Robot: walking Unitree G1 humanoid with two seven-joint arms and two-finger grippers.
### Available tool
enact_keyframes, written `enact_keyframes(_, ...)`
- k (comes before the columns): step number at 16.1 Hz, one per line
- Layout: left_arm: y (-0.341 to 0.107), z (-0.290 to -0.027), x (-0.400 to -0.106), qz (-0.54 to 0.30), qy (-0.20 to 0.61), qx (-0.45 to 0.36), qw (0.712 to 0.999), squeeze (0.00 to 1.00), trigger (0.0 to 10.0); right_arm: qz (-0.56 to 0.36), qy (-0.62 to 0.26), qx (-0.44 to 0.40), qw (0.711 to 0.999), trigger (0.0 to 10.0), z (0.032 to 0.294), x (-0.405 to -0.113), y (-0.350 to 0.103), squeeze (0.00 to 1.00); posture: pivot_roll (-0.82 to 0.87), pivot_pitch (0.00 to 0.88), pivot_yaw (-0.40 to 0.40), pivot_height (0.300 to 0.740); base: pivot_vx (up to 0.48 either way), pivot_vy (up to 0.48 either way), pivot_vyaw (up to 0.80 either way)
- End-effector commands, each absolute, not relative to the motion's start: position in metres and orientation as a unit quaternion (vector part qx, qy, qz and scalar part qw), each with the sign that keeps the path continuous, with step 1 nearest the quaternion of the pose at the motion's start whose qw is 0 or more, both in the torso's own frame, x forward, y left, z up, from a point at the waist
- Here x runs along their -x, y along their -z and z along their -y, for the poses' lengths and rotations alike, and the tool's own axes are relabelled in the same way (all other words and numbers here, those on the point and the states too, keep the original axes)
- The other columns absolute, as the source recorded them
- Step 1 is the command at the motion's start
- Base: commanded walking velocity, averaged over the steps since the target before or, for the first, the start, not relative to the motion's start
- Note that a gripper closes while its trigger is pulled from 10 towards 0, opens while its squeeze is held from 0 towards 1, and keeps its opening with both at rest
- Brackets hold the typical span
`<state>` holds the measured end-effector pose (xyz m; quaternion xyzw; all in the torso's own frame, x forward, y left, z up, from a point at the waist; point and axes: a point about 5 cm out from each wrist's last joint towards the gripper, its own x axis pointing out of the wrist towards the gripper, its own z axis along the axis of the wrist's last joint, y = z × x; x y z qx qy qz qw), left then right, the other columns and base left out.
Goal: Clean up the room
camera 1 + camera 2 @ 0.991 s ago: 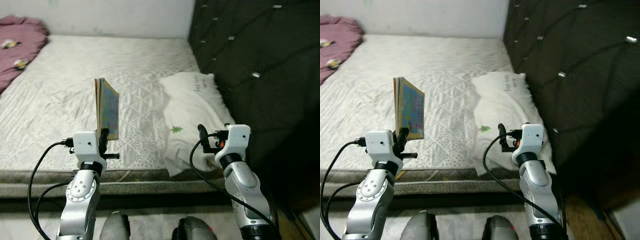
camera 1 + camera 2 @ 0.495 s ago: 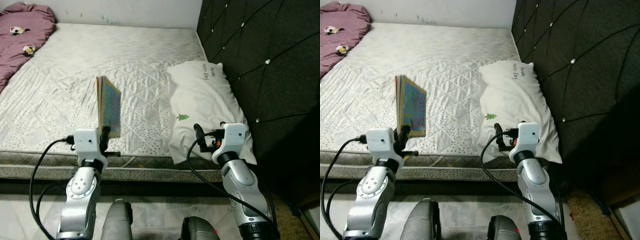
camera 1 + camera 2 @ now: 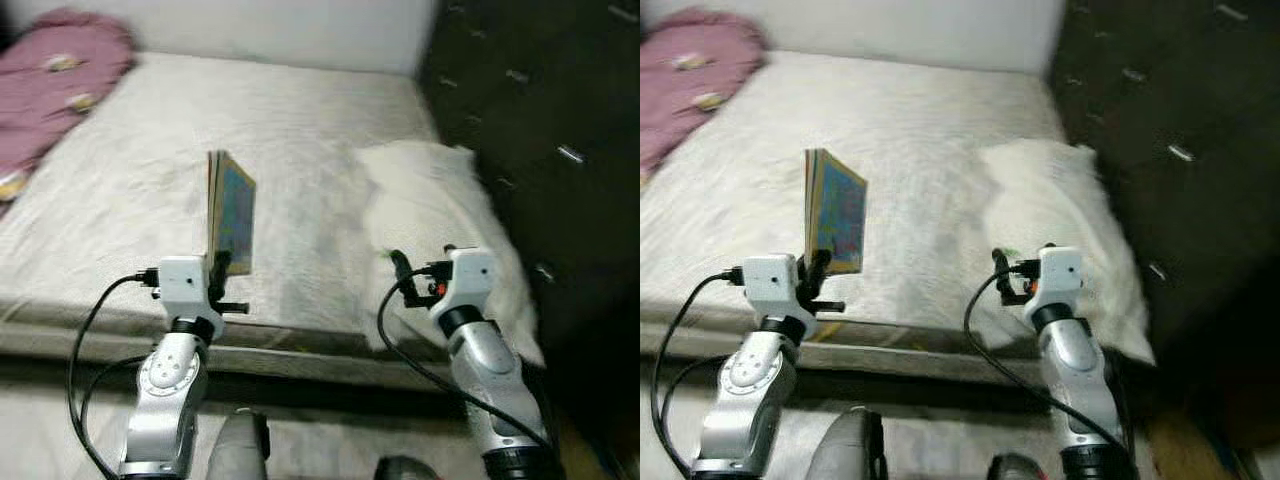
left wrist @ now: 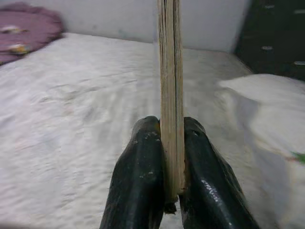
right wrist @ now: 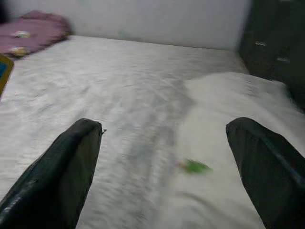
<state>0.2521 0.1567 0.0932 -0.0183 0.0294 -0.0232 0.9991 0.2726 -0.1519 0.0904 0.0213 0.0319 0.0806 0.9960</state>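
Note:
My left gripper (image 3: pixel 216 268) is shut on a thin colourful book (image 3: pixel 231 211), held upright on edge above the near edge of the white mattress (image 3: pixel 150 180). In the left wrist view the book's (image 4: pixel 170 86) pale page edges rise between the two black fingers (image 4: pixel 138 181). My right gripper (image 3: pixel 398 268) is open and holds nothing, in front of the white pillow (image 3: pixel 440 210); its two fingers (image 5: pixel 62 167) stand wide apart in the right wrist view.
A pink blanket (image 3: pixel 55 90) lies at the bed's far left. A dark tufted headboard (image 3: pixel 540 100) runs along the right side. A white wall (image 3: pixel 260 25) closes the far end. The bed's front edge (image 3: pixel 300 345) is just ahead of me. The eye views are blurred.
The whole picture has shifted and blurred, so the camera has moved. The book stays upright in my left gripper and the right gripper stays open.

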Motion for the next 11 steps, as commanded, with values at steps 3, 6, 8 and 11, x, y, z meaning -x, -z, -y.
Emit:
enact_keyframes(3,-0.1031,-0.1561,-0.2553,-0.005,0.028,0.023,0.999,0.00,10.0,-0.025,-0.080,-0.018,0.996,10.0,0.1533,-0.2735,-0.0934,0.00,-0.02,0.000,-0.018,0.675,0.345,0.000,0.14)
enact_keyframes(6,-0.1030,-0.1552,-0.2555,-0.006,0.030,0.025,0.999,0.00,10.0,-0.025,-0.077,-0.020,0.997,10.0,0.1544,-0.2735,-0.0935,0.00,-0.02,0.000,-0.020,0.675,0.341,0.000,0.00)
enact_keyframes(8,-0.1027,-0.1549,-0.2556,-0.008,0.030,0.026,0.999,0.00,10.0,-0.025,-0.076,-0.020,0.997,10.0,0.1546,-0.2736,-0.0936,0.00,-0.02,0.000,-0.020,0.675,0.328,0.000,0.00)
enact_keyframes(11,-0.1016,-0.1520,-0.2564,-0.012,0.034,0.029,0.999,0.00,10.0,-0.024,-0.071,-0.020,0.997,10.0,0.1561,-0.2736,-0.0939,0.00,-0.03,0.000,-0.021,0.675,0.209,0.000,0.00)
